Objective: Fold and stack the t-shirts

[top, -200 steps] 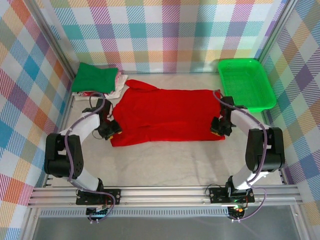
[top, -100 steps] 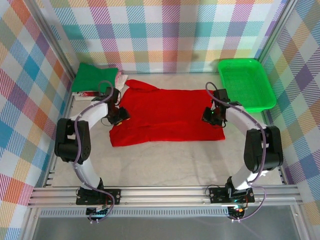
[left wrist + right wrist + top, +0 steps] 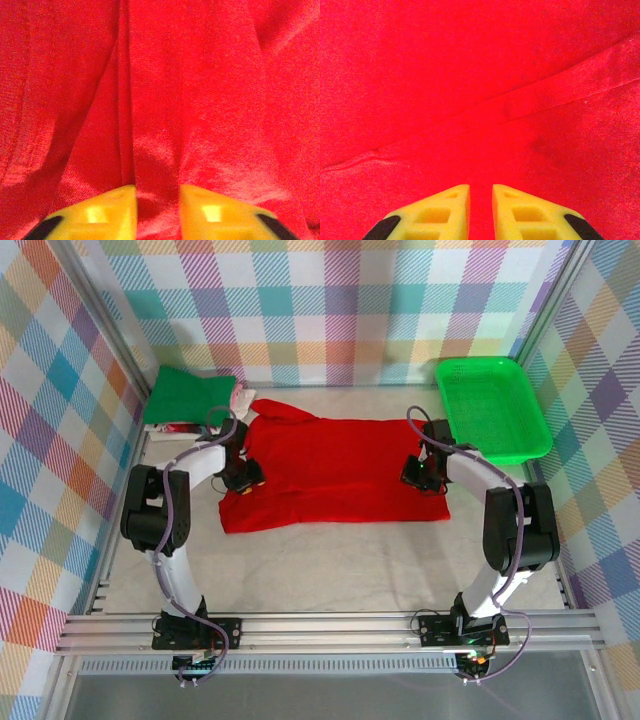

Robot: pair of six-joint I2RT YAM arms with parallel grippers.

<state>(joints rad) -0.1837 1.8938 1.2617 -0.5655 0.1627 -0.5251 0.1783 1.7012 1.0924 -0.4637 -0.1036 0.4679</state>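
On the counter (image 3: 330, 560), red t-shirt (image 3: 335, 475) lies flat; left tool (image 3: 243, 480) and right tool (image 3: 417, 472) sit at its ends, jaws narrowly apart over cloth; grip: cannot tell.

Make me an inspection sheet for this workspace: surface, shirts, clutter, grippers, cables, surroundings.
Surface: pale table, bare in its near half.
Job's things: red t-shirt spread flat mid-table; dark green t-shirt folded at the far left, on whitish-pink cloth.
Clutter: green mesh basket at the far right, nothing seen inside.
Grippers: left gripper down on the red t-shirt's left side, fingers closing on a raised fold; right gripper down on its right side, narrow gap, grip unclear.
Cables: purple cables loop along both arms, off the cloth.
Surroundings: plaid walls; metal rail at the near edge.
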